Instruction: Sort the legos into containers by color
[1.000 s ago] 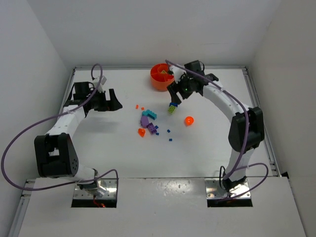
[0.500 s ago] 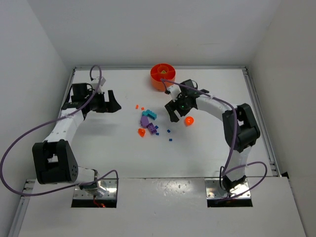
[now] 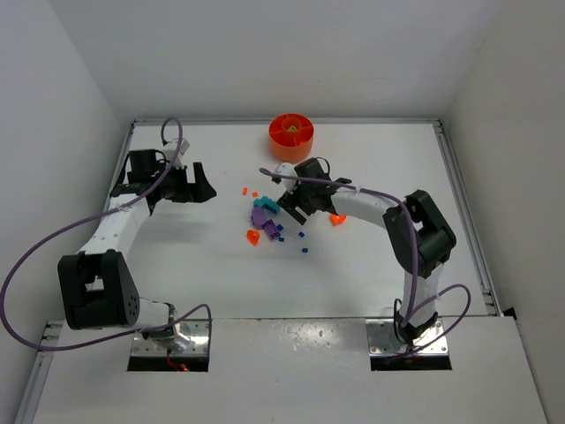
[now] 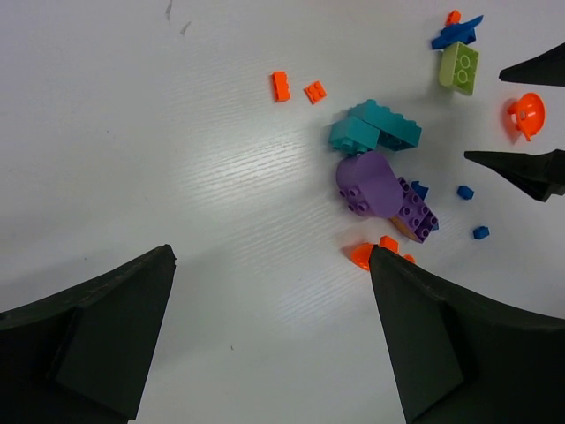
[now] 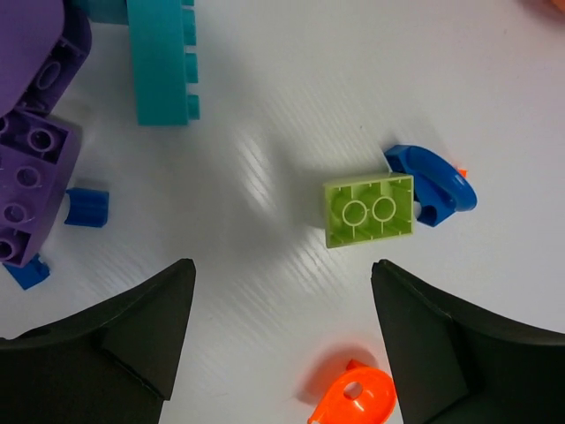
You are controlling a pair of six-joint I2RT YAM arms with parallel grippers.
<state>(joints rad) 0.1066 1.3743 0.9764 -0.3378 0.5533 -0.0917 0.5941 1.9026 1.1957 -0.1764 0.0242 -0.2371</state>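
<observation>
The legos lie in a loose pile [image 3: 265, 223] mid-table. The left wrist view shows a cyan brick [image 4: 375, 132], purple pieces [image 4: 371, 184], small orange bits [image 4: 281, 86] and a lime brick [image 4: 459, 68]. The orange dish [image 3: 290, 135] stands at the far edge. My right gripper [image 3: 293, 207] hangs open and empty over the pile's right side. The overturned lime brick [image 5: 369, 210] lies just beyond its fingertips [image 5: 181, 278], beside a blue curved piece [image 5: 434, 187]. An orange rounded piece [image 5: 353, 397] lies between the jaws. My left gripper [image 3: 198, 184] is open and empty, left of the pile.
An orange rounded piece [image 3: 337, 217] lies right of the right gripper. Tiny blue squares [image 3: 305, 250] are scattered near the pile. A cyan brick [image 5: 161, 66] and purple bricks [image 5: 35, 141] lie left of the right gripper. White walls enclose the table.
My right gripper has moved from beside the orange dish down and left to the lego pile, and now covers the lime brick in the top view. The left arm has barely moved.
</observation>
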